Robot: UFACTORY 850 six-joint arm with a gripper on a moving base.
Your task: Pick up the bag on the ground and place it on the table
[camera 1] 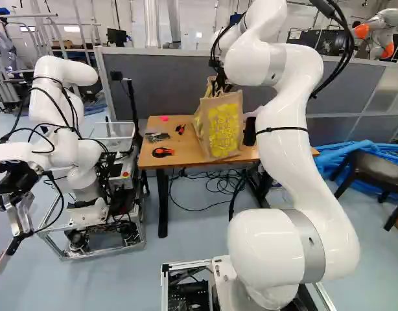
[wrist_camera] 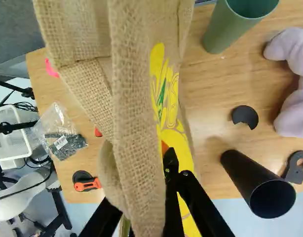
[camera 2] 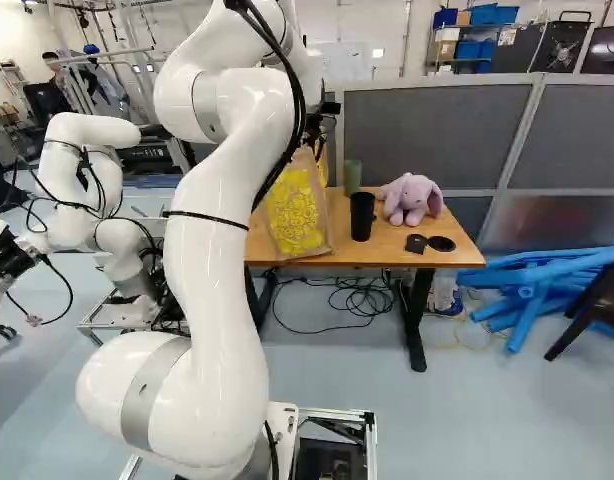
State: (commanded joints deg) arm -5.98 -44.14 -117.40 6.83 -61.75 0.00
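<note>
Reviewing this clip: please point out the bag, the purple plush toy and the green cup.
Bag [camera 1: 223, 126]: left base view, on its yellow-printed side.
Purple plush toy [camera 2: 413, 199]: right base view, on its body.
Green cup [wrist_camera: 227, 28]: wrist view, on its outer side wall, below the rim.

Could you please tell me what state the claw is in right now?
Claw: it is closed; a burlap strap of the bag partly hides its grasping end.

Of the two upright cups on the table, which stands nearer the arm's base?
The black cup; the green cup stands farther back, towards the grey partition.
</note>
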